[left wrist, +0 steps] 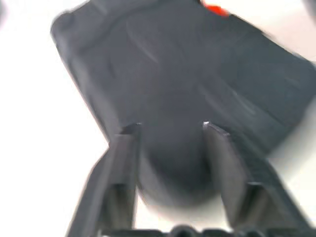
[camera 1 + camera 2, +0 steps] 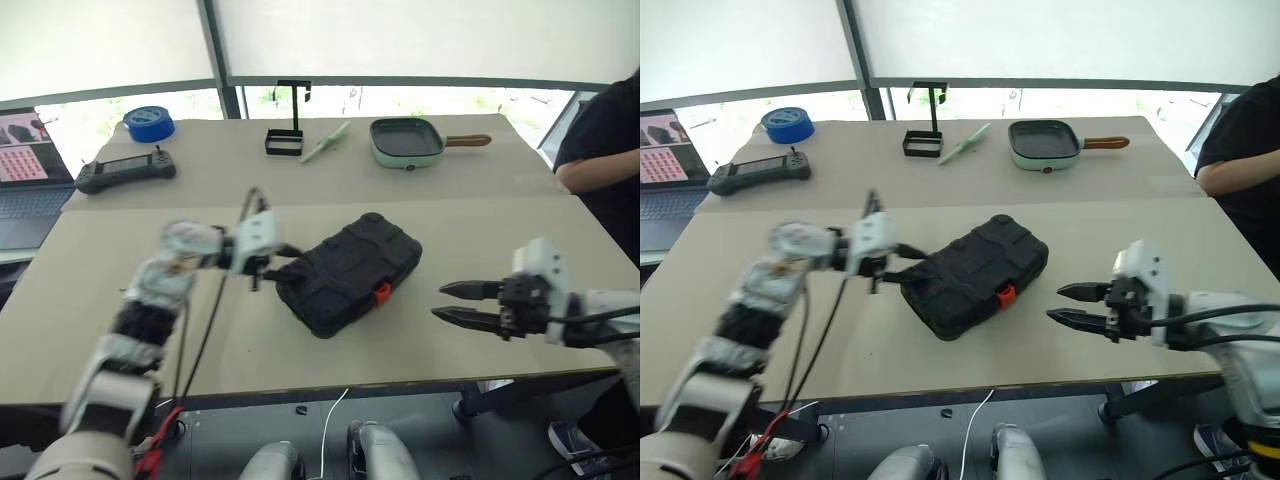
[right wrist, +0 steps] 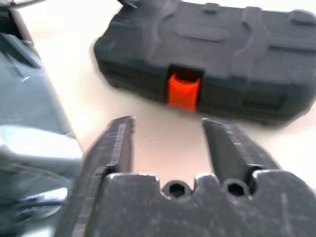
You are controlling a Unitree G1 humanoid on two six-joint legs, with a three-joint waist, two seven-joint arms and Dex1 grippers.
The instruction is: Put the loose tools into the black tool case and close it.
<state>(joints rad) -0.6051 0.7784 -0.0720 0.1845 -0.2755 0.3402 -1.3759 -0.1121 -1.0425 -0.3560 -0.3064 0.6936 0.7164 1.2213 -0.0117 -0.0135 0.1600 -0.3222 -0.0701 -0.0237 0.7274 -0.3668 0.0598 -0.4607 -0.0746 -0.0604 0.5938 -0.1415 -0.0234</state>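
No lettering reads anywhere; the laptop screen perhaps carries text, too small to tell.

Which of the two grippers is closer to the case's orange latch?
The right gripper: it faces the orange latch across bare table; the left gripper sits at the case's opposite side.

Upper left: a big blue tape roll, a black handheld controller and an open laptop; upper centre a black wire stand; right of it a pale green square pan with wooden handle
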